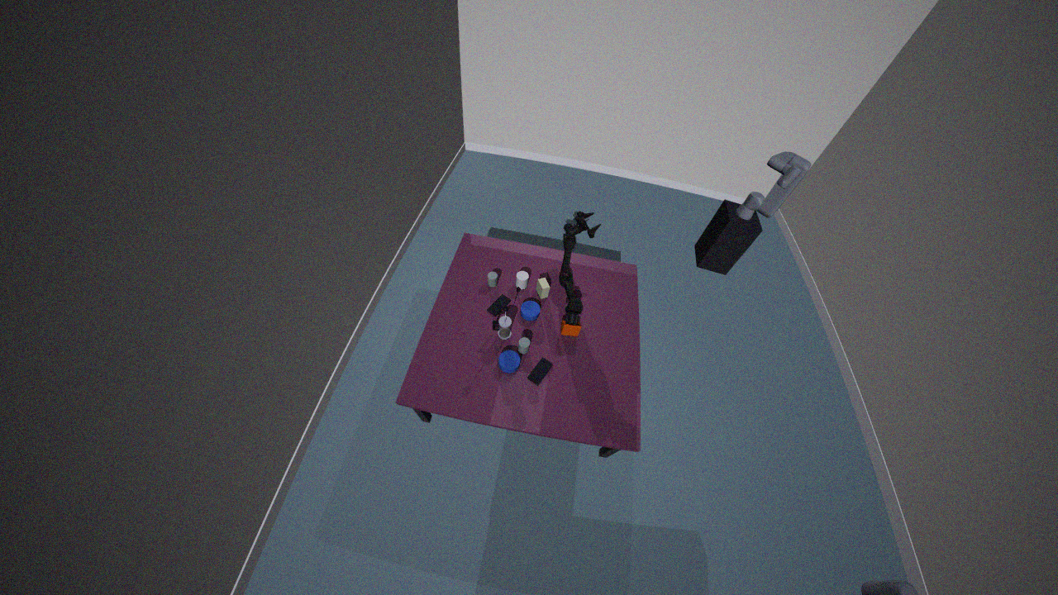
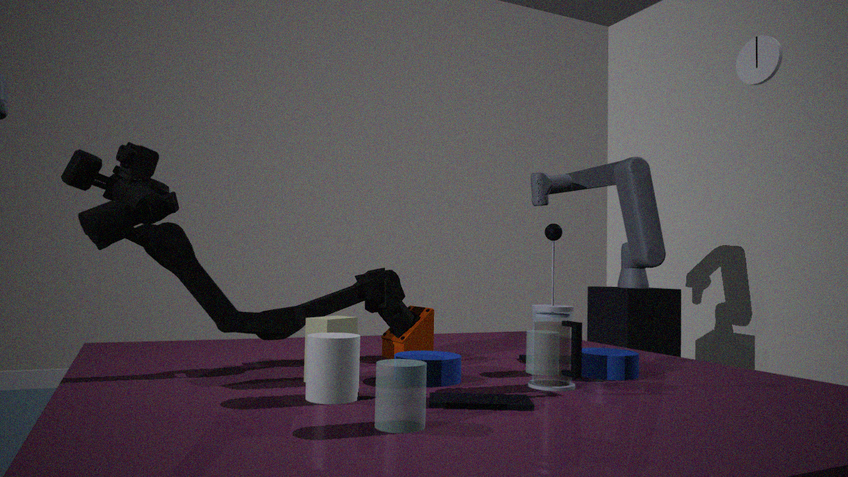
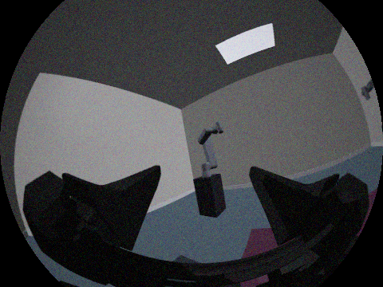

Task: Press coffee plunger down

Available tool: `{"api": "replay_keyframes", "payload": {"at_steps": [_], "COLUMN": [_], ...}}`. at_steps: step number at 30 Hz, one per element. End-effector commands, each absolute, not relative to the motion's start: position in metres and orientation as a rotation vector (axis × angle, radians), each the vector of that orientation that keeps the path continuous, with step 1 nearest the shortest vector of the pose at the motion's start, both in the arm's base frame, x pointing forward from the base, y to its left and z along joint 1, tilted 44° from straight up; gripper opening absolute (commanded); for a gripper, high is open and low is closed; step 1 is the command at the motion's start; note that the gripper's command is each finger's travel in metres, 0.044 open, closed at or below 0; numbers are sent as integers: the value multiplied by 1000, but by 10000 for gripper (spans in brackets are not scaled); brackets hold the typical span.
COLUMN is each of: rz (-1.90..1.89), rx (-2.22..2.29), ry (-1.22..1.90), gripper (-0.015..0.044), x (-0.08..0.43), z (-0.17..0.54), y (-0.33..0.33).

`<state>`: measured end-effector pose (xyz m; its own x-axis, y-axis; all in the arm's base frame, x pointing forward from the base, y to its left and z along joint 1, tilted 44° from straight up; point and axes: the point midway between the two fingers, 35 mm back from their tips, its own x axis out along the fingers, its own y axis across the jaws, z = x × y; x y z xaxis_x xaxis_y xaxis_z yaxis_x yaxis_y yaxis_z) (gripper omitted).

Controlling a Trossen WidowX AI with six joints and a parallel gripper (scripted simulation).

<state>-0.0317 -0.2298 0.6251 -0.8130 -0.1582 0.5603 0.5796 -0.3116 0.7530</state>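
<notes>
The coffee press (image 2: 551,356) (image 1: 504,327) stands upright on the table, a clear glass body with a white lid and a dark handle. Its plunger (image 2: 553,269) is raised, with a thin rod and a black ball knob (image 2: 553,232) high above the lid. My gripper (image 3: 207,171) (image 1: 596,223) is open and empty. It is far from the press, raised beyond the table's far edge in the top view and pointing away from the press. The press is not in the wrist view. In the exterior view the fingers are hard to make out.
Around the press are two blue round objects (image 1: 530,310) (image 1: 508,361), two translucent cups (image 2: 400,396) (image 2: 542,352), and black slabs (image 2: 481,400) (image 1: 540,370). A white cylinder (image 2: 332,368) and a cream box (image 1: 543,287) stand between the press and the raised arm. The arm's orange base (image 1: 570,329) is on the table.
</notes>
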Motion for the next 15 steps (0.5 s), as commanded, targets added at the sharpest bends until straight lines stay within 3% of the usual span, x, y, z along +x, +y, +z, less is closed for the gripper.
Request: {"api": "replay_keyframes", "payload": {"at_steps": [1,4,15], "rz": [-2208,-2215,-2232], "rx": [-700,-813,-1008], "ry": [-1509,-1564,-1628], "gripper": [440,440,440], "x": [-53,-64,-72], "z": [642,650,653], "y": [-174,-134,-82]}}
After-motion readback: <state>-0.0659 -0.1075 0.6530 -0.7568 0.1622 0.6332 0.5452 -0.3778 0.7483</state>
